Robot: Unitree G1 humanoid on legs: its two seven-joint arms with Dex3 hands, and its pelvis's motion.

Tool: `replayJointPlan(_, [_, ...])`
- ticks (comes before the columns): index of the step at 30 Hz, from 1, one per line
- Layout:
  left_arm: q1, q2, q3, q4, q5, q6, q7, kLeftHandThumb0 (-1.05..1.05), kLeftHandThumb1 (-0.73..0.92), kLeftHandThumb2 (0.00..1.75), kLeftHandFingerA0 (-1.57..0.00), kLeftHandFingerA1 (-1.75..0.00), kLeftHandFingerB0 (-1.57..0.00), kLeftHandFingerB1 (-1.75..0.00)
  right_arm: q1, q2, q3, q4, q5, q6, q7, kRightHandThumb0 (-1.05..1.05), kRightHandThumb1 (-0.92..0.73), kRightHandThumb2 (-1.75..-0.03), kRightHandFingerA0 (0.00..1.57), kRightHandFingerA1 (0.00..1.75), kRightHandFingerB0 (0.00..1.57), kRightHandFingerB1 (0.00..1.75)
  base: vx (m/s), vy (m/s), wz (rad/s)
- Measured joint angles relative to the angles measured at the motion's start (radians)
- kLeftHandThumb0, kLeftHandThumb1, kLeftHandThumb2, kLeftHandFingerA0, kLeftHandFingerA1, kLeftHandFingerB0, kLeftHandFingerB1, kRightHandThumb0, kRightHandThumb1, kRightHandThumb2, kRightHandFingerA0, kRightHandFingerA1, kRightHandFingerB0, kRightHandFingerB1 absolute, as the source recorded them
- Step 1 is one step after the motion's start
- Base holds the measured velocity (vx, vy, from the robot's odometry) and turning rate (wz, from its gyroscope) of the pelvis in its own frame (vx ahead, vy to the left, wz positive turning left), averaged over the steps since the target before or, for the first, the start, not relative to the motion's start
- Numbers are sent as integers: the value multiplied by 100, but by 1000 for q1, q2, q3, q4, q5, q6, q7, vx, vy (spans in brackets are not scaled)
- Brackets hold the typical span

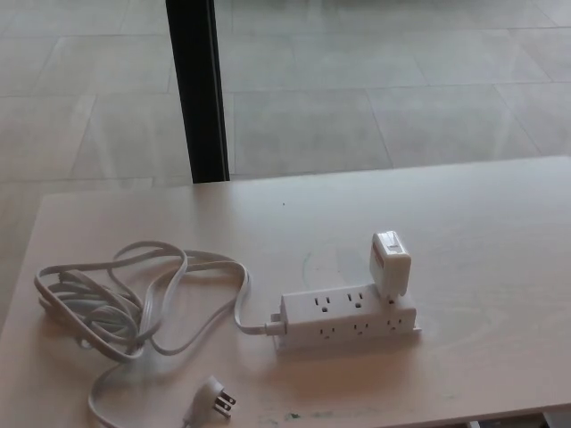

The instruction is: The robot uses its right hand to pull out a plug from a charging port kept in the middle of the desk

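Note:
A white power strip (348, 318) lies in the middle of the pale wooden desk (482, 241), its sockets facing up. A white block-shaped plug adapter (390, 263) stands upright in the strip's far right socket. From the strip's left end a white cord (134, 299) runs into a loose coil on the desk's left side. The cord ends in a pronged plug (217, 399) lying near the front edge. Neither of my hands shows in the head view.
A black vertical post (198, 89) stands beyond the desk's far edge at upper left. Pale tiled floor (401, 80) lies behind the desk. The desk's front edge runs along the bottom right of the picture.

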Motion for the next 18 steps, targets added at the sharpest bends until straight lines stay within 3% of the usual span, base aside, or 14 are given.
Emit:
replayJointPlan(1, [-2, 3, 10, 10, -4, -5, 1, -49, 52, 56, -83, -83, -79, -48, -2, -3, -15, 0, 11, -6, 4, -86, -28, -80, 97, 69, 59, 61, 0, 0, 0])
replayJointPlan(4, [-4, 11, 36, 33, -20, -23, 1, -50, 52, 56, -81, -82, -77, -47, -15, -10, -54, -19, 54, -11, 28, -86, -31, -81, 104, 70, 59, 61, 0, 0, 0])
replayJointPlan(5, [-4, 14, 40, 38, -23, -26, 1, -52, 52, 56, -87, -96, -77, -48, -18, -11, -63, -34, 65, -11, 36, -88, -48, -56, 100, 62, 60, 55, 0, 0, 0])
replayJointPlan(6, [-5, 15, 42, 42, -26, -30, 1, -52, 53, 57, -90, -100, -79, -47, -26, -15, -74, -47, 77, -8, 43, -84, -48, -56, 97, 60, 58, 53, 0, 0, 0])
replayJointPlan(7, [-6, 17, 43, 45, -28, -34, 1, -52, 52, 57, -86, -99, -77, -47, -37, -21, -86, -73, 91, 0, 52, -84, -34, -82, 101, 68, 55, 59, 0, 0, 0])
replayJointPlan(8, [-8, 18, 43, 48, -29, -38, 1, -51, 52, 56, -85, -103, -79, -47, -50, -29, -95, -101, 104, 8, 59, -88, -47, -56, 103, 64, 57, 55, 0, 0, 0])
replayJointPlan(9, [-9, 18, 43, 51, -30, -41, 1, -51, 52, 57, -88, -94, -79, -47, -63, -38, -104, -130, 117, 16, 67, -90, -36, -83, 102, 74, 52, 58, 0, 0, 0])
replayJointPlan(11, [-11, 18, 44, 55, -32, -45, 1, -52, 52, 57, -87, -93, -79, -46, -93, -60, -111, -197, 139, 36, 83, -96, -33, -82, 109, 76, 50, 55, 0, 0, 0])
replayJointPlan(13, [-12, 18, 43, 58, -32, -45, 1, -52, 54, 56, -85, -81, -77, -46, -124, -85, -113, -265, 156, 59, 93, -97, -34, -77, 120, 93, 50, 57, 0, 0, 0])
replayJointPlan(14, [-12, 18, 43, 58, -32, -45, 1, -52, 54, 56, -85, -81, -77, -46, -144, -94, -112, -300, 162, 71, 96, -97, -34, -77, 120, 93, 50, 57, 0, 0, 0])
replayJointPlan(15, [-12, 18, 43, 58, -33, -46, 1, -52, 53, 56, -85, -79, -75, -46, -171, -107, -109, -335, 167, 86, 99, -96, -31, -74, 114, 111, 53, 55, 0, 0, 0])
replayJointPlan(16, [-12, 18, 43, 58, -33, -46, 1, -52, 53, 57, -85, -91, -76, -46, -192, -118, -105, -363, 173, 99, 101, -93, -32, -73, 111, 113, 53, 51, 0, 0, 0])
replayJointPlan(17, [-12, 18, 43, 58, -33, -46, 1, -53, 53, 57, -86, -90, -76, -46, -213, -126, -102, -388, 178, 111, 104, -89, -43, -55, 109, 112, 53, 45, 0, 0, 0])
replayJointPlan(18, [-12, 18, 43, 58, -33, -46, 1, -53, 53, 57, -86, -90, -76, -46, -239, -133, -95, -419, 184, 126, 107, -89, -43, -55, 109, 112, 53, 45, 0, 0, 0])
